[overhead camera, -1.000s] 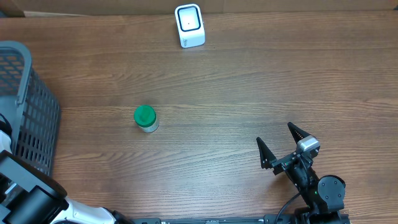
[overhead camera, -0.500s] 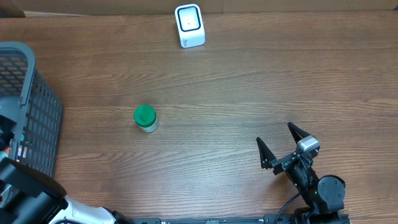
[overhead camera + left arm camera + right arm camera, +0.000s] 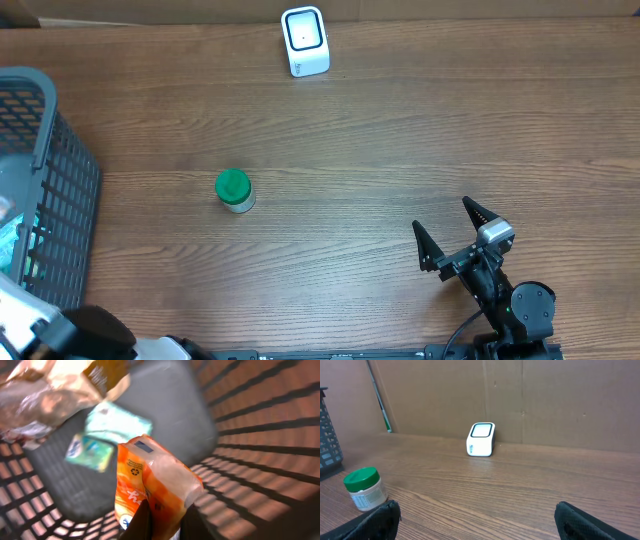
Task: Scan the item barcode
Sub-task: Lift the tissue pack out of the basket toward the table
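Orange soft plastic packet [image 3: 150,485]: prob. light, crinkly, slippery film; inside grey mesh basket [image 3: 260,435].
Left gripper [image 3: 159,519]: pinched on packet's near end; a fuller bite seems safer.
Right gripper [image 3: 440,214]: jaws wide, empty, over wooden counter [image 3: 400,140].

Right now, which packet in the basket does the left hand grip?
The orange packet, pinched by the left hand; the teal pack and brown bag lie untouched beyond it.

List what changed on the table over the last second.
The left arm rose, uncovering more of the basket; the left fingers pinch an orange packet inside it. The green-lidded jar, white scanner and open right fingers stayed put.
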You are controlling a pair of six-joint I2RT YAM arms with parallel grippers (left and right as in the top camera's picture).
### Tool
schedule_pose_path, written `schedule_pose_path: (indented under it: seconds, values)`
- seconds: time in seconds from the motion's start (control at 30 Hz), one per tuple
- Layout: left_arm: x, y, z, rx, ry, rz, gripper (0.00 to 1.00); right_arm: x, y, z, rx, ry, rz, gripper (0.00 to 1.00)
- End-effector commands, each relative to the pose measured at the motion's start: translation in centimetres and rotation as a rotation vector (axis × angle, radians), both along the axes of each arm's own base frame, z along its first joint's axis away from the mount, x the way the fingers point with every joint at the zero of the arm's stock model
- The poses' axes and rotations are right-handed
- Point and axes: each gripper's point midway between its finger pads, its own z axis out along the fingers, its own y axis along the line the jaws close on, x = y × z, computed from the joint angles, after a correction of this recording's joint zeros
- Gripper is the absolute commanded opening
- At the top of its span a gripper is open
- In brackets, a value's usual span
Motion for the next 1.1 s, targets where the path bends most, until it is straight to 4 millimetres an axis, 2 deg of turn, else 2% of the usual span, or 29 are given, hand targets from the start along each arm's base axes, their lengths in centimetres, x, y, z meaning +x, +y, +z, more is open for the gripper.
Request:
schedule_pose_path:
  seconds: [0.0, 0.1, 0.17, 0.2, 0.3, 0.4, 0.47, 0.57, 0.87, 0.97, 1.07]
  values:
    - [1.4, -3.3, 6.1, 0.046, -0.192, -0.064, 0.04, -0.1, 0.2, -0.1, 0.007, -0.002, 0.009, 1.0]
    - [1.9, -6.5, 10.2, 0.11, -0.282, -0.136, 0.04, -0.1, 0.2, -0.1, 0.007, -0.002, 0.009, 1.0]
    - [2.3, -9.6, 12.8, 0.151, -0.344, -0.219, 0.04, -0.1, 0.2, -0.1, 0.007, -0.002, 0.009, 1.0]
    - [2.4, -10.7, 13.4, 0.161, -0.362, -0.25, 0.04, -0.1, 0.2, -0.1, 0.007, -0.002, 0.009, 1.0]
    - [2.7, -15.7, 15.1, 0.173, -0.415, -0.377, 0.04, -0.1, 0.2, -0.1, 0.007, -0.002, 0.009, 1.0]
    - [3.0, -20.6, 14.9, 0.138, -0.413, -0.504, 0.04, -0.1, 0.2, -0.1, 0.007, -0.002, 0.009, 1.0]
    - [3.3, -23.8, 13.8, 0.096, -0.377, -0.597, 0.04, -0.1, 0.2, -0.1, 0.007, -0.002, 0.009, 1.0]
    - [4.1, -27.7, 10.8, 0.049, -0.274, -0.694, 0.04, -0.1, 0.2, -0.2, 0.007, -0.002, 0.009, 1.0]
    - [8.2, -37.8, -1.5, -0.018, 0.026, -0.807, 0.04, -0.1, 0.2, -0.2, 0.007, -0.002, 0.009, 1.0]
    - [9.7, -40.6, -4.9, -0.03, 0.09, -0.84, 0.04, -0.1, 0.2, -0.1, 0.007, -0.002, 0.009, 1.0]
    - [11.1, -42.4, -7.0, -0.028, 0.108, -0.867, 0.04, -0.1, 0.2, -0.1, 0.007, -0.002, 0.009, 1.0]
